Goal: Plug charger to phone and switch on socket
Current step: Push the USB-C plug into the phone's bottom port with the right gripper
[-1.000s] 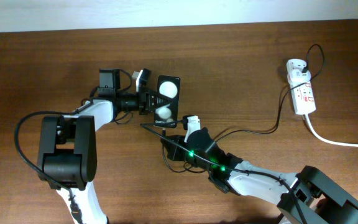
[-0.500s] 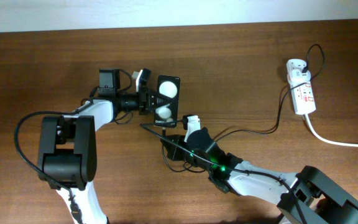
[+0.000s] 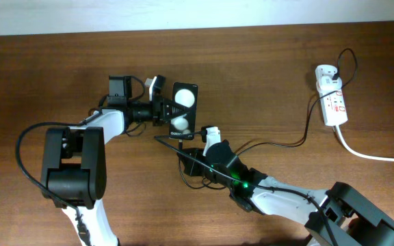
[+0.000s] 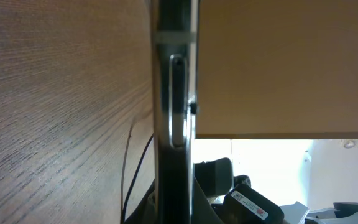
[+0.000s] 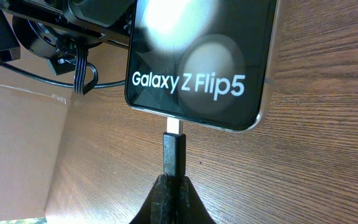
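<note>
On the brown wood-grain table below a pale wall, I see the right gripper pinched on the charger at the mid-table phone, the socket far right, and the left gripper against the phone, grip unreadable.

Socket well apart, open approach; charger cable trails across path.

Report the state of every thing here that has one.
Phone: gripped at its side by the left gripper.
Charger plug: at the phone's port, some metal of the tip showing, so not fully in.
Right gripper: shut on the plug.
Power strip: adapter plugged in; switch position too small to tell.
</note>
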You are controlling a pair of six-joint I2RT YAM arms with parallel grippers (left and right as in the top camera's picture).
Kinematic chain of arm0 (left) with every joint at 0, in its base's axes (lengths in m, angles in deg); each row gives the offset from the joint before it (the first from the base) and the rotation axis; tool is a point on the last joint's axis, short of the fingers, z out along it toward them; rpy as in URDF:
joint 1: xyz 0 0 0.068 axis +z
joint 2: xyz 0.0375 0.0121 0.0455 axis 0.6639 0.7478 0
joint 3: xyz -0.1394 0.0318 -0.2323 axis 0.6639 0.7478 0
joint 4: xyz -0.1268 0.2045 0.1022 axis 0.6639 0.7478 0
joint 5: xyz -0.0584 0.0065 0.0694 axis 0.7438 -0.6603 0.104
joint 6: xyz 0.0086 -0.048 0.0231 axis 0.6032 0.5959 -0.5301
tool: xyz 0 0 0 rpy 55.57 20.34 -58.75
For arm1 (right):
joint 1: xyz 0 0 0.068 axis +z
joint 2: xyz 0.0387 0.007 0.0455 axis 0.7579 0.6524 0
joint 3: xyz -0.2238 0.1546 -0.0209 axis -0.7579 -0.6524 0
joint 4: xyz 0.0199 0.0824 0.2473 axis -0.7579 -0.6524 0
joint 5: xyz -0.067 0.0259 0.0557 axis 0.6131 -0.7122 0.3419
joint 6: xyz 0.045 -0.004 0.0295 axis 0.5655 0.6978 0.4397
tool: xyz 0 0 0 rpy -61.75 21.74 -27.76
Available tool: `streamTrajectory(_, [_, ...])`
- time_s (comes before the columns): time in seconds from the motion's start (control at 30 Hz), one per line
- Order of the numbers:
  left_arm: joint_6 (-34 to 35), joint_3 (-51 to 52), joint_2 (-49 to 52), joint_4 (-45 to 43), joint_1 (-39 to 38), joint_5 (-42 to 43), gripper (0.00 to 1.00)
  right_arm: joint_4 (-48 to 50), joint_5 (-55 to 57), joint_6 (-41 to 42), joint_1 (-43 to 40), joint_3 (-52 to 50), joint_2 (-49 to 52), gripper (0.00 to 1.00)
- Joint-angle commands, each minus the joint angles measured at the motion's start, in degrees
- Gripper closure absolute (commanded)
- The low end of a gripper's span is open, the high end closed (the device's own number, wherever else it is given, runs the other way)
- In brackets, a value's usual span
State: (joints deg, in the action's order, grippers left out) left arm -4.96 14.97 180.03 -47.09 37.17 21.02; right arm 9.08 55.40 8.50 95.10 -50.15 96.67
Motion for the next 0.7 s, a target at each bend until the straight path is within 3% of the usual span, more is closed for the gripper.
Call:
streamTrajectory(0.0, [0.02,0.0,-2.16,-0.13,-0.13,1.75,1.0,0.42,2.51,-0.74,-0.96,-0.04,0.5,0.96])
streamTrajectory(0.67, [0.0,0.0,-2.16,-0.13,-0.15,1.77,1.0,1.75,4.46,-0.66,-2.36,-0.02,0.5,0.96])
